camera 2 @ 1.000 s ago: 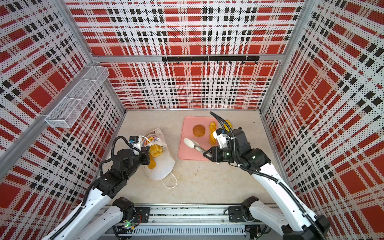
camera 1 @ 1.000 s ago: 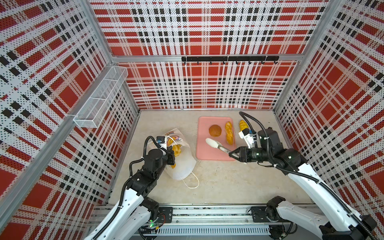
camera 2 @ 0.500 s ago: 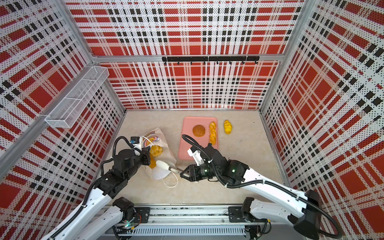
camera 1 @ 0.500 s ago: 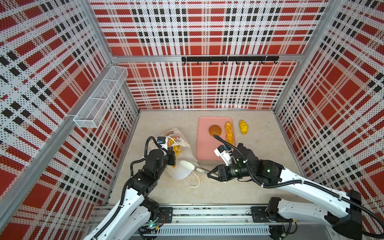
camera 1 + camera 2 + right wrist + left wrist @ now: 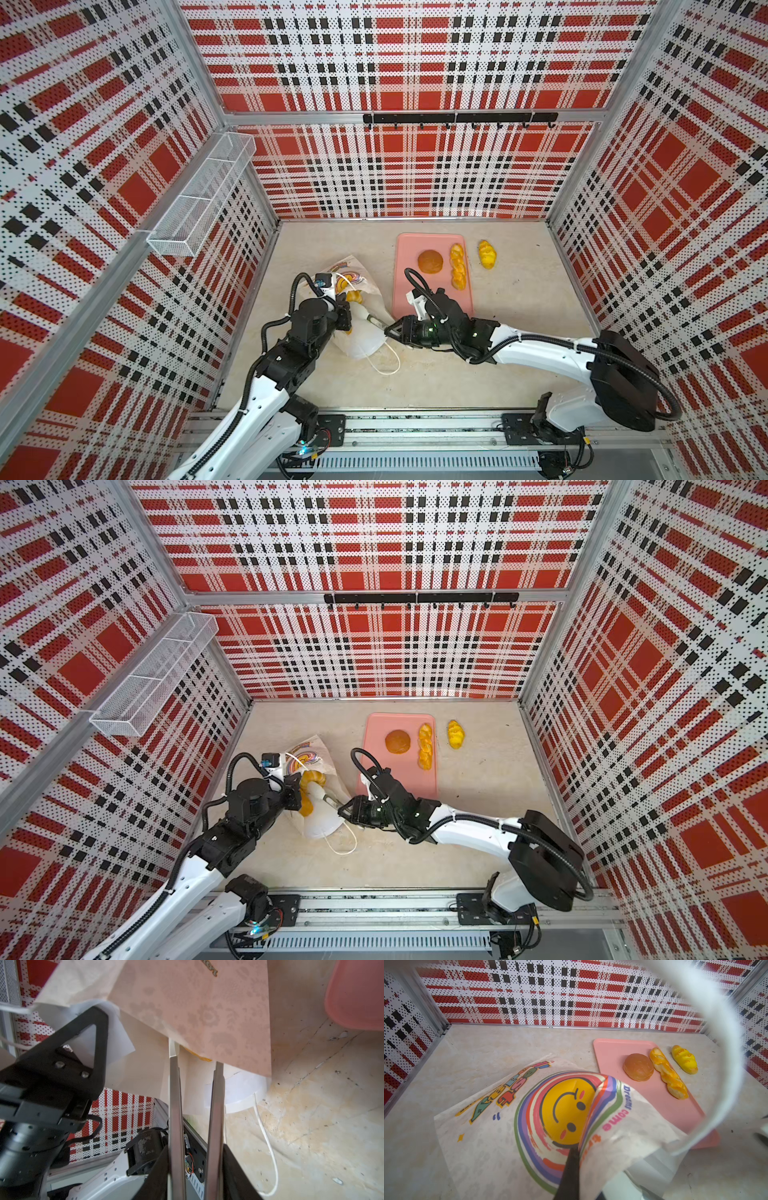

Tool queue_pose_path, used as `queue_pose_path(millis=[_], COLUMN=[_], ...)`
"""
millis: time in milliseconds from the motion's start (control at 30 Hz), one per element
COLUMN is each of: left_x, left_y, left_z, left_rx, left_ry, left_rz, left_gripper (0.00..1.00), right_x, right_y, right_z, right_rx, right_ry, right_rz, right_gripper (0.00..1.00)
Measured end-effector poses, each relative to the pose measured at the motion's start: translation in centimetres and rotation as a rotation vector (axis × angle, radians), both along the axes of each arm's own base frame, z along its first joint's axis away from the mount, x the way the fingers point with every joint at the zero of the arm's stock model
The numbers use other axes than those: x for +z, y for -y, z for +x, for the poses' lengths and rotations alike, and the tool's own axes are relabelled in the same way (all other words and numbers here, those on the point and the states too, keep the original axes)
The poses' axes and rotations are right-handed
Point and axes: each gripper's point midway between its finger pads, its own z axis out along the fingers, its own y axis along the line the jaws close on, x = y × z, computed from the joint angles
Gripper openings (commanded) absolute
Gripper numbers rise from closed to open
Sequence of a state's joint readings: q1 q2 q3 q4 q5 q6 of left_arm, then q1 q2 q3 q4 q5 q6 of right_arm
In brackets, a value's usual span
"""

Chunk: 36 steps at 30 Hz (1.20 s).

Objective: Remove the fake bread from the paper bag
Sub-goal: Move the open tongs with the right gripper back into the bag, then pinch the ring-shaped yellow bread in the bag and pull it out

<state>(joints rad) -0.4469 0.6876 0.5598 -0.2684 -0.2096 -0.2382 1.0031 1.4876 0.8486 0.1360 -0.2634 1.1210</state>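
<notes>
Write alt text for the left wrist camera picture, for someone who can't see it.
The left gripper pinches the edge of a paper bag printed with a rainbow-ringed smiley, holding it up above the table. Beyond it a pink tray holds a brown bun and a braided stick; a yellow loaf lies beside the tray.

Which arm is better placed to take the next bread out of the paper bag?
Right. The right gripper holds metal tongs whose tips reach into the paper bag, near a golden bread. The left gripper is shut on the bag's edge, so it is busy.
</notes>
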Motion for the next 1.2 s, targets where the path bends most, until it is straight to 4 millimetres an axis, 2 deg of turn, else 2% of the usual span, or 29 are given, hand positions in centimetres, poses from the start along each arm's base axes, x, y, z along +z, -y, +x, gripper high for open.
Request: queue_pose_path(millis=[200,500,667,733,833,933,1000,1200], left_x=[0.1,0.1,0.1,0.1,0.0,0.0,0.0,0.0], left_y=[0.0,0.1,0.2,0.2,0.3,0.3,0.3,0.2], left_z=[0.1,0.0,0.0,0.0,0.0,0.0,0.0,0.0], left_rx=[-0.001,-0.006,-0.011,-0.014,-0.016,-0.018,-0.018,-0.014], left_ry=[0.003,0.003,0.002,0.002,0.001,0.0,0.0,0.001], left_rz=[-0.003,-0.006,-0.008,-0.009,-0.009,-0.01,-0.01,-0.009], left_gripper=[0.0,0.0,0.0,0.0,0.0,0.0,0.0,0.0], right_x=[-0.6,-2.7,-2.1,-1.5,-1.1,-1.3,-1.5,-1.5], right_y=[-1.6,-3.4,-4.1,-4.5,-4.9,-5.0,-4.9,-4.7], right_z=[1.3,2.5,3.1,3.4,4.1,4.6,4.6,3.6], right_rx=[-0.043,-0.086,-0.089,-0.088,-0.091,-0.094,-0.088,-0.007], right_ry=[-0.022,-0.087,-0.076,-0.062,-0.043,-0.039,-0.037,-0.019], right_rz=[0.063,0.111,0.128,0.137,0.143,0.139,0.132,0.086], right_gripper=[0.39,0.38,0.38,0.32,0.14,0.04,0.0,0.0])
